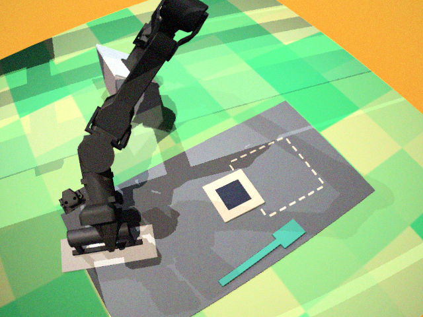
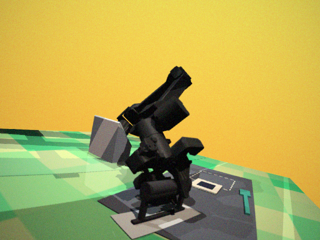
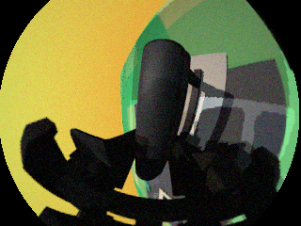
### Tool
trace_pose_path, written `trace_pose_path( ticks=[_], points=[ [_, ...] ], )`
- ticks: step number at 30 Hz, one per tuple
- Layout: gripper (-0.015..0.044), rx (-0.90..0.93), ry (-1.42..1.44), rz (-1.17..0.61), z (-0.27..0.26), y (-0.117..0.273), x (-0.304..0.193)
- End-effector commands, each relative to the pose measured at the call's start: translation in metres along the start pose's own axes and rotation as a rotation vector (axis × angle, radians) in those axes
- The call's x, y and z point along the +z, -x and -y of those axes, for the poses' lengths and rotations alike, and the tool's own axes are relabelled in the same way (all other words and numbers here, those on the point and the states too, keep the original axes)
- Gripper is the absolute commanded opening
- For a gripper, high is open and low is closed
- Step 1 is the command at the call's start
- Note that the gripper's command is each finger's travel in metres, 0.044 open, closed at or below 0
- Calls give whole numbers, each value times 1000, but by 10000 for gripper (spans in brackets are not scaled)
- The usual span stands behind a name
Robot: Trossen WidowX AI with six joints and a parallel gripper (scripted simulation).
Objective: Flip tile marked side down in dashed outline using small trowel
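Observation:
A cream tile (image 1: pixel 233 194) (image 2: pixel 206 185) with a dark square facing up lies flat on the grey mat (image 1: pixel 348 184) (image 2: pixel 222 227). It covers the near-left side of the dashed outline (image 1: pixel 322 186), mostly outside it. The trowel (image 1: pixel 73 264) (image 2: pixel 126 224) (image 3: pixel 165 85) has a beige plate under a raised black bar handle; it sits flat at the mat's left end. My gripper (image 1: pixel 123 238) (image 2: pixel 161 189) (image 3: pixel 154 130) is over it, fingers on either side of the handle and shut on it. The fingertips are partly hidden against the black handle.
A flat teal tool (image 1: pixel 256 259) (image 2: pixel 246 204) with a square head and long handle lies along the mat's near-right edge. A grey angular block (image 1: pixel 109 76) (image 2: pixel 108 139) stands on the table behind the mat, beside my arm.

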State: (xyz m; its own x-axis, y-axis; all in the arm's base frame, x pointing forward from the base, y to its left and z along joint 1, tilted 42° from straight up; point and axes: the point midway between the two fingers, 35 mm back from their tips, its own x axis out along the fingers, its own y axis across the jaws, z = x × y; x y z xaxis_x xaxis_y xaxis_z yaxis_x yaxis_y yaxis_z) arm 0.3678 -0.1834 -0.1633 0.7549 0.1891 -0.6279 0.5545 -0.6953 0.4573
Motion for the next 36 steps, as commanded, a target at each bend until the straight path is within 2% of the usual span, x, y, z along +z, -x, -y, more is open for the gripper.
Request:
trace_pose_path(
  ticks=[1,14,27,36],
  points=[
    [89,1,-2,1,0,-1,0],
    [3,1,-2,1,0,-1,0],
    [0,0,1,2,-46,38,1],
    [0,1,33,-14,-46,38,-15]
  ],
)
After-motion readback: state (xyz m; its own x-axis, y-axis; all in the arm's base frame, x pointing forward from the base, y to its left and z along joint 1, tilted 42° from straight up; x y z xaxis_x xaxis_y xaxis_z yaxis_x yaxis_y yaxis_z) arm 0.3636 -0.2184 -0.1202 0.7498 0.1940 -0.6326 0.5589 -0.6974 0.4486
